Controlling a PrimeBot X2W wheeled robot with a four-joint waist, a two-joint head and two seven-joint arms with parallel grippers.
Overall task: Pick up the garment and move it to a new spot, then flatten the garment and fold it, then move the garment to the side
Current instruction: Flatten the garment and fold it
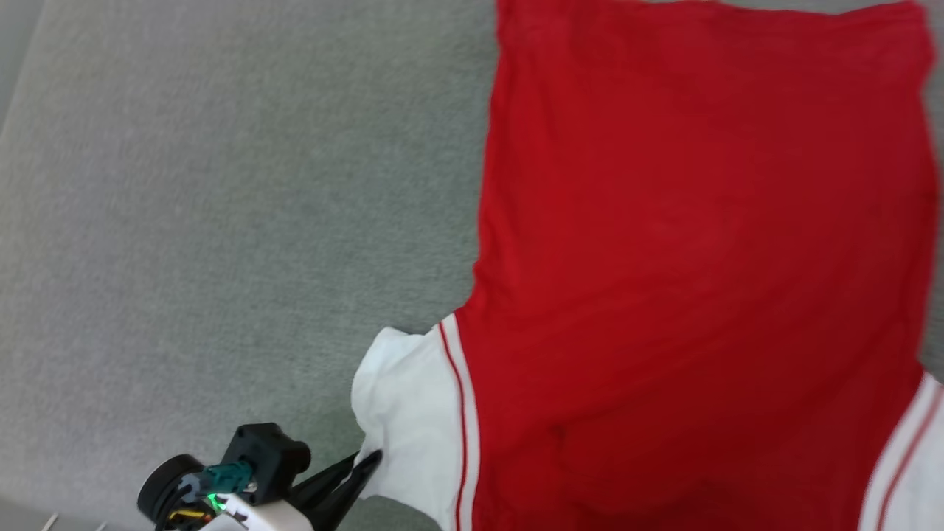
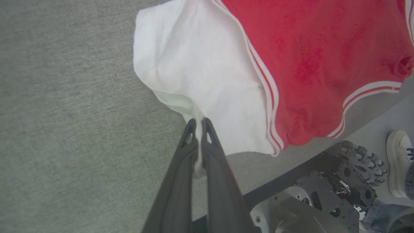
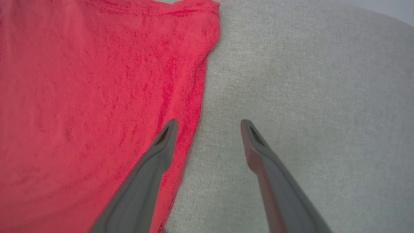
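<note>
Left gripper (image 2: 198, 121) is clamping tight on the shirt's white sleeve (image 2: 194, 64), pinching a thin fold of the cuff edge between its two dark fingers. Cloth is bunching into a small peak at the tips and the rest of the sleeve is sagging away from it. My read is that it's holding the corner so the sleeve can be pulled out flat.

Right gripper (image 3: 208, 124) is hanging wide open at the shirt's other side and gripping nothing. One finger is sitting over the red edge and the other is over bare grey. I can't tell whether it's touching the cloth. It looks to be either lining up on that edge or just off it.

The shirt (image 1: 700, 258) is lying spread out with a plain red face up and no print showing. It's soft knit, a bit fuzzy close up, and it's rippling in shallow diagonal wrinkles toward the sleeve end, so it isn't flat yet. Red-white striped trim (image 2: 265, 87) is running along the sleeve seam and the neckline.

A grey woven pad (image 1: 221, 184) is lying under the shirt, matte and slightly coarse, and is running out bare past the gripped sleeve.

Someone's white shoe (image 2: 399, 158) is standing on the floor below the shirt's near edge.
</note>
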